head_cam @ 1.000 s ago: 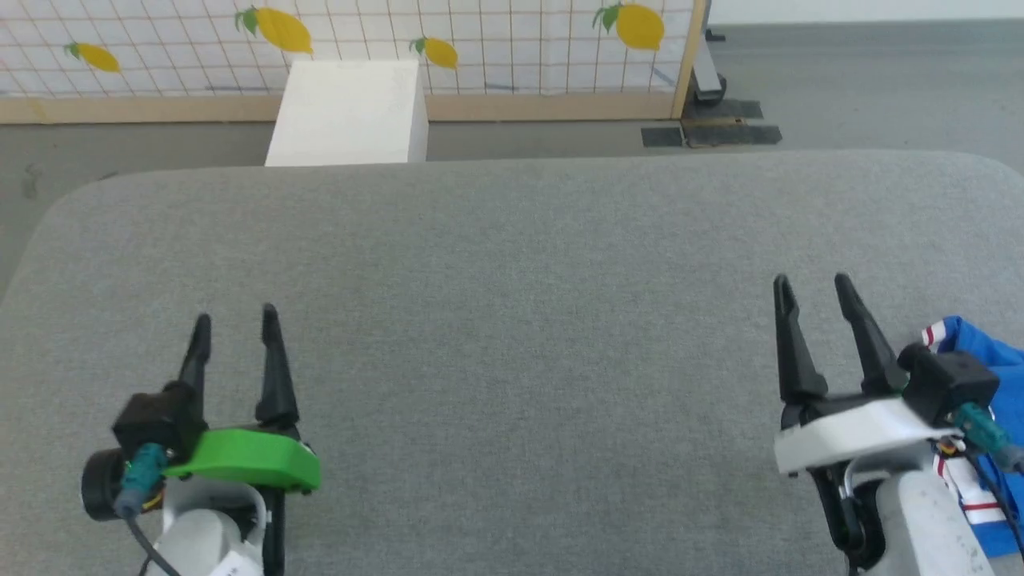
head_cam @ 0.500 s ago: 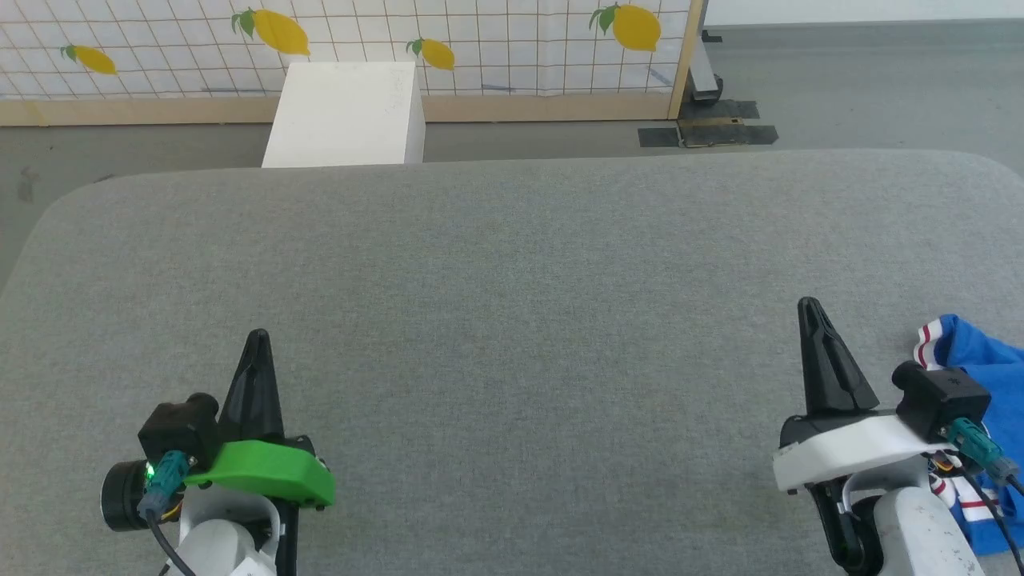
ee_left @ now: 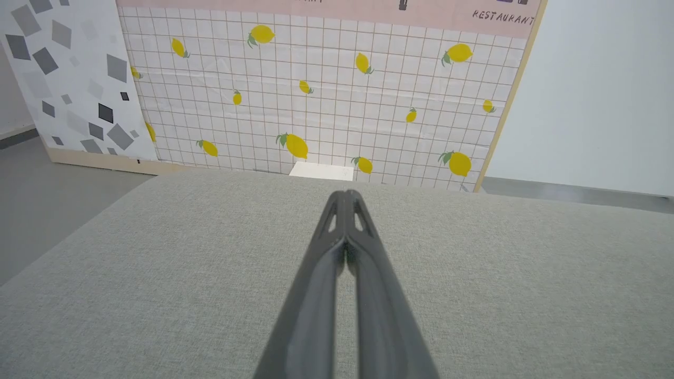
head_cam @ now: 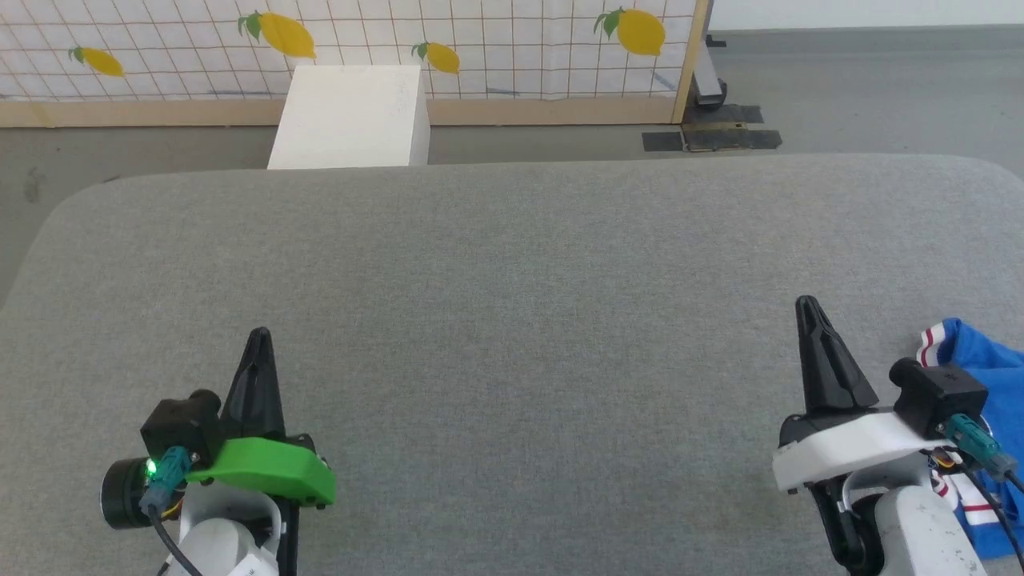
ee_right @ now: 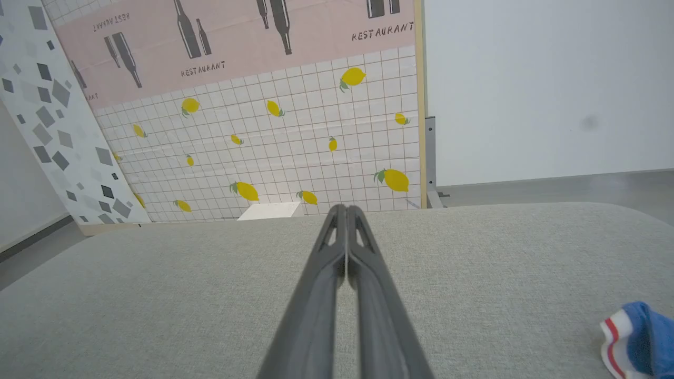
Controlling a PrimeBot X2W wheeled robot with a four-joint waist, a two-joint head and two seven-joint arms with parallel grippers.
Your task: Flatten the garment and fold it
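Head view. Change: both grippers stood spread a second ago and are now pressed together, each pair of fingers meeting in one point.
- Left gripper [head_cam: 258,340] at 7 o'clock, nothing between its fingers.
- Right gripper [head_cam: 808,310] at 4 o'clock, also pinching nothing.
- Garment [head_cam: 988,372] is bunched at the pad's [head_cam: 512,264] edge near 4 o'clock. It lies just beside the right gripper's wrist, is partly hidden by it and runs out of frame.
- Reading: the fingers closed on air, so there is no grasp. The garment looks untouched and crumpled, so flattening has likely not begun. It probably has to be pulled toward the pad's bare middle first.
- Count: two grippers, one garment, one box [head_cam: 352,116] at 11 o'clock, four lemons on the panel [head_cam: 512,48].

Left wrist view. Left gripper [ee_left: 345,197] points to 12 o'clock with its tips touching over bare pad. Count: one gripper.

Right wrist view. Right gripper [ee_right: 342,210] has its tips touching and nothing pinched. A striped cuff or collar edge of the garment [ee_right: 634,337] peeks in at 4 o'clock, apart from the fingers. Count: one gripper, one garment.
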